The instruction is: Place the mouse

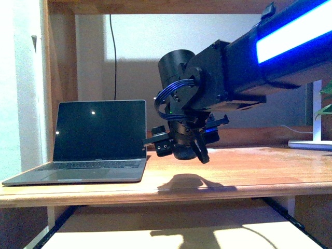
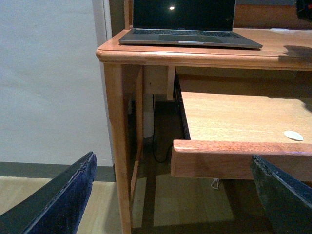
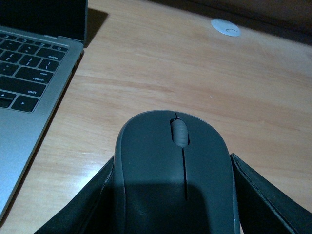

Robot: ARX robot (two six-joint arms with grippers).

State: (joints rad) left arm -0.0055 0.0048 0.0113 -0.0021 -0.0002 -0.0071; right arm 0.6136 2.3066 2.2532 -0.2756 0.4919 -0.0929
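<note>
Two tools were in view, and only one carried a load. The right tool [image 3: 175,207] was closed on the mouse [image 3: 175,180], one finger against each flank, wheel end pointing away from the wrist. In the front view the right tool [image 1: 184,149] hung just above the desk [image 1: 244,171], beside the laptop [image 1: 98,136] on its right, with a shadow on the wood beneath it. The left tool [image 2: 173,163] stood wide and empty, low at the front of the desk, facing a pull-out shelf [image 2: 234,109] with a small white disc [image 2: 293,135] on it. Judged from this, pick-up and transfer were done; lowering, release and withdrawal remained. The mouse was off the desk: the front view showed a clear gap between the right tool and the wood. In the front view the mouse could not be separated from the dark tool body around it. The right wrist view cut off the rear of the mouse and most of both fingers. Only the inner edges of the left tool's fingers showed. A white disc [image 3: 225,27] lay farther back on the desk in the right wrist view; whether it matched the one on the shelf could not be determined. The intended resting spot was not marked in any view.
</note>
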